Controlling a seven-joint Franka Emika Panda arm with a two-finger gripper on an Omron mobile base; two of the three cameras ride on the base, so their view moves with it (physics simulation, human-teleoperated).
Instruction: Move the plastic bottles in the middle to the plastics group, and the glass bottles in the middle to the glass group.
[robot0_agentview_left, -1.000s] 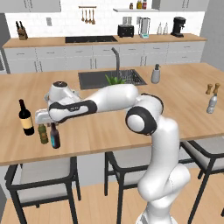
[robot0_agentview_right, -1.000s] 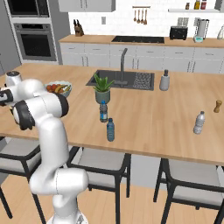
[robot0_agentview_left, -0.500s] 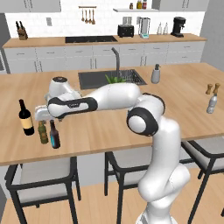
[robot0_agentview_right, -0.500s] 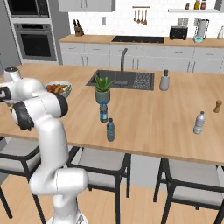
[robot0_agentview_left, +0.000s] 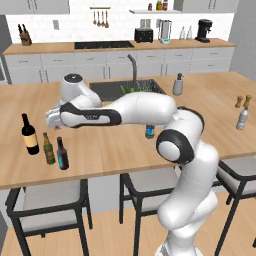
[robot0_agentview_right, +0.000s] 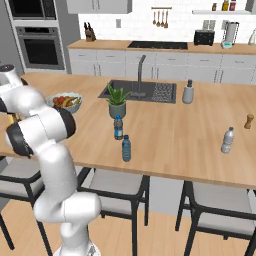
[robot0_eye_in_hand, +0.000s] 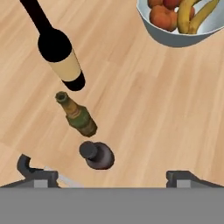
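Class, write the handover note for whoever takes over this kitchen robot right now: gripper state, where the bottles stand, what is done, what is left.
Gripper: open, holding nothing, above the dark glass bottle.
Glass: that bottle stands upright on the counter beside the olive-green bottle and the wine bottle, so the glass part looks done.
Plastics: both blue water bottles stand mid-counter near the potted plant.
Left: carry both over to the pale plastic bottle at the far right.

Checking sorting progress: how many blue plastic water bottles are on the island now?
2. One blue bottle stands just in front of the potted plant; the other stands nearer the counter's front edge. More could be hidden behind the arm.
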